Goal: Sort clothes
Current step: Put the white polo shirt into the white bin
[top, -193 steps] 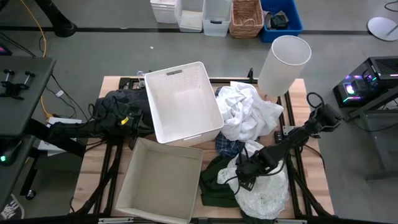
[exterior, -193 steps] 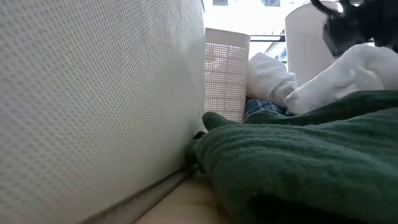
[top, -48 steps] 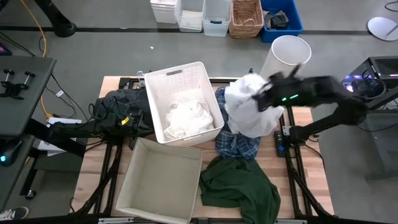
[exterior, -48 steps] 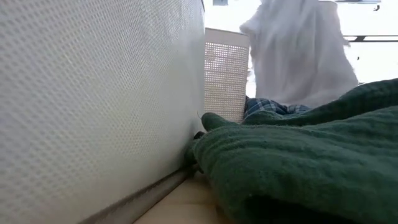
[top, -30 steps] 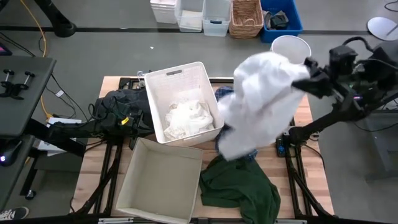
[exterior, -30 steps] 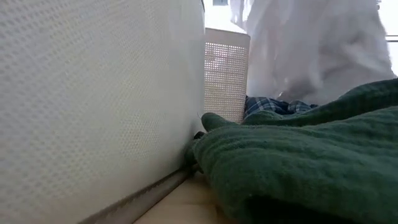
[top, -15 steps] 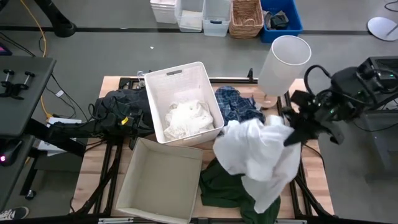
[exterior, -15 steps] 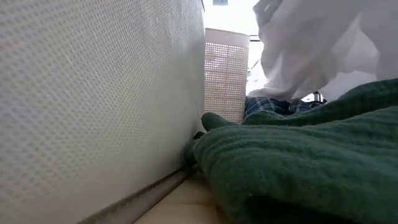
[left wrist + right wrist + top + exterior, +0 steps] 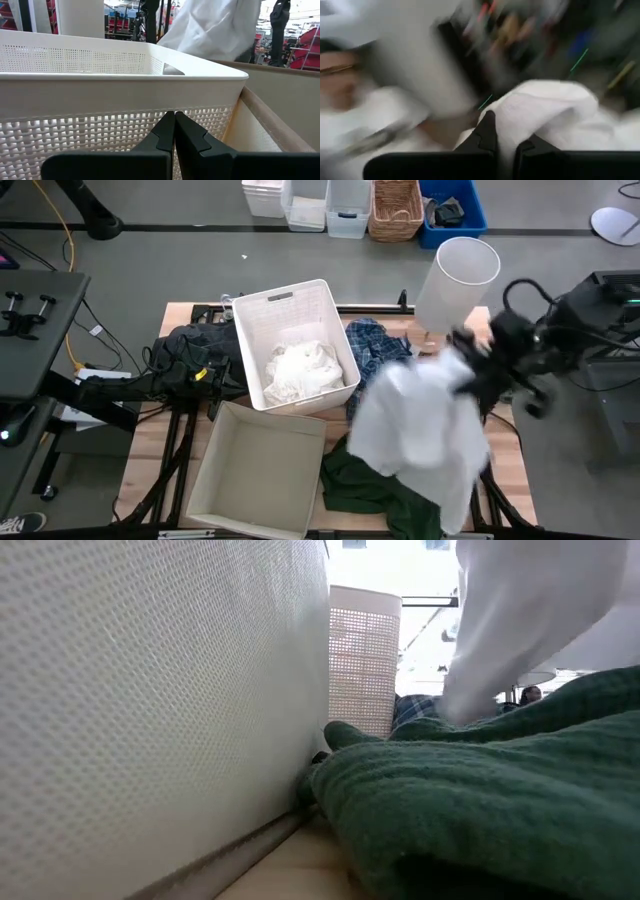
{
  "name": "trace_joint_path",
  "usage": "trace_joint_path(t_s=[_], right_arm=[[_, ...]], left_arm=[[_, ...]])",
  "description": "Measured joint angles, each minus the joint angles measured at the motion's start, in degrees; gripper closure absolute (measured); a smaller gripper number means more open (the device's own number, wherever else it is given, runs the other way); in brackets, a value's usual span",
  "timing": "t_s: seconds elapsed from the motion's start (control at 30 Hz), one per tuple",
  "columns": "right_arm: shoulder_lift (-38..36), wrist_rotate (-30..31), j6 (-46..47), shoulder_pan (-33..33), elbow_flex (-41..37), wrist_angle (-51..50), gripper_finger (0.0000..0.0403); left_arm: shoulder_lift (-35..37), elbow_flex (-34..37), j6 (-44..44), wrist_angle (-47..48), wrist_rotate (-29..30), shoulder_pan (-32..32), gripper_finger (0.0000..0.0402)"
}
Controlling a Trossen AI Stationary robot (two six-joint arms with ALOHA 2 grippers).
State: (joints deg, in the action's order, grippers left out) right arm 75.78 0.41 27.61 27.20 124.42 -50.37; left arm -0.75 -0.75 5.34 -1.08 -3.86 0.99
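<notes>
1. Sorting is looking partly done: the left gripper (image 9: 174,131) is waiting at the desk's left edge beside a dark garment heap (image 9: 195,350), jaws closed on nothing, facing the slotted basket (image 9: 285,303).
2. One crumpled white garment (image 9: 298,368) is lying inside that basket, while the beige bin (image 9: 262,472) in front is holding nothing visible.
3. Plaid shirt (image 9: 375,347) and green garment (image 9: 365,485) are lying unsorted on the wooden desk (image 9: 175,315).
4. The right gripper (image 9: 501,136), jaws clamped on a large white garment (image 9: 420,430), is carrying it above the green one.
5. Storage bins and a wicker basket (image 9: 395,208) are sitting on grey floor beyond; a lampshade (image 9: 455,280) is standing at the desk's far right.
</notes>
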Motion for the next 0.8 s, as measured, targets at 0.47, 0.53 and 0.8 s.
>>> trace_joint_path(t_s=[0.47, 0.53, 0.8], right_arm=[[8.5, 26.2, -51.9, -10.1, 0.0, 68.6, 0.0403], [8.9, 26.0, -54.6, -10.8, 0.0, 74.4, 0.0403], [9.7, 22.2, -49.4, -15.1, 0.0, 72.9, 0.0403]], left_arm=[[0.0, 0.0, 0.0, 0.0, 0.0, 0.0, 0.0401], [0.0, 0.0, 0.0, 0.0, 0.0, 0.0, 0.0401], [0.0, 0.0, 0.0, 0.0, 0.0, 0.0, 0.0401]])
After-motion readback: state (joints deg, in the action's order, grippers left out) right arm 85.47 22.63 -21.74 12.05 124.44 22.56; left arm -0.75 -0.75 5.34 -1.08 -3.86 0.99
